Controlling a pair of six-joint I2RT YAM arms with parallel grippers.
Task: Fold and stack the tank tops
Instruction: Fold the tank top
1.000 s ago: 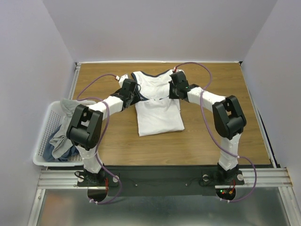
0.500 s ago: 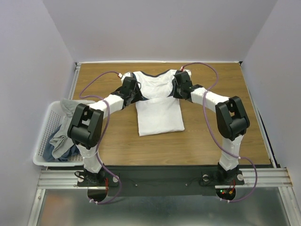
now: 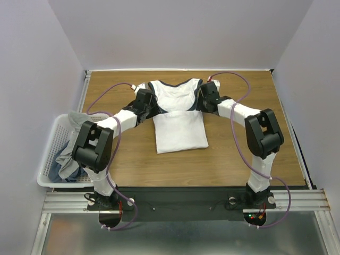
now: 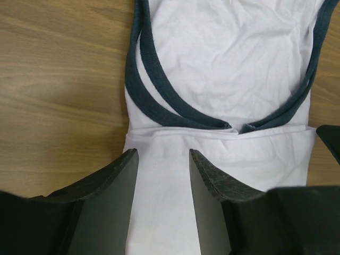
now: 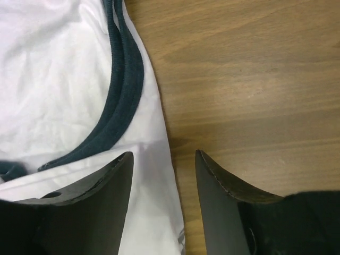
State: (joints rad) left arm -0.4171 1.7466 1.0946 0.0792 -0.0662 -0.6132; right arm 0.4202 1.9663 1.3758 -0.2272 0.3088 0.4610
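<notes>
A white tank top [image 3: 178,133] with navy-edged armholes lies flat in the middle of the table, its lower half folded up to just below the armholes. My left gripper [image 3: 154,106] hovers at the top's left side by the fold edge. In the left wrist view the left gripper [image 4: 162,156] is open over the white cloth [image 4: 228,64], holding nothing. My right gripper [image 3: 201,103] hovers at the right side. In the right wrist view the right gripper [image 5: 163,155] is open, straddling the cloth's right edge [image 5: 154,175]. Grey tank tops [image 3: 69,151] lie in the basket.
A white lattice basket [image 3: 47,159] stands off the table's left edge, beside the left arm. Bare wooden table [image 3: 239,154] stretches to the right and in front of the folded top. Grey walls close in the back and both sides.
The right gripper has opened and let go of the cloth. The right gripper has shifted a little to the right, near the armholes. The fold now lies flat.
</notes>
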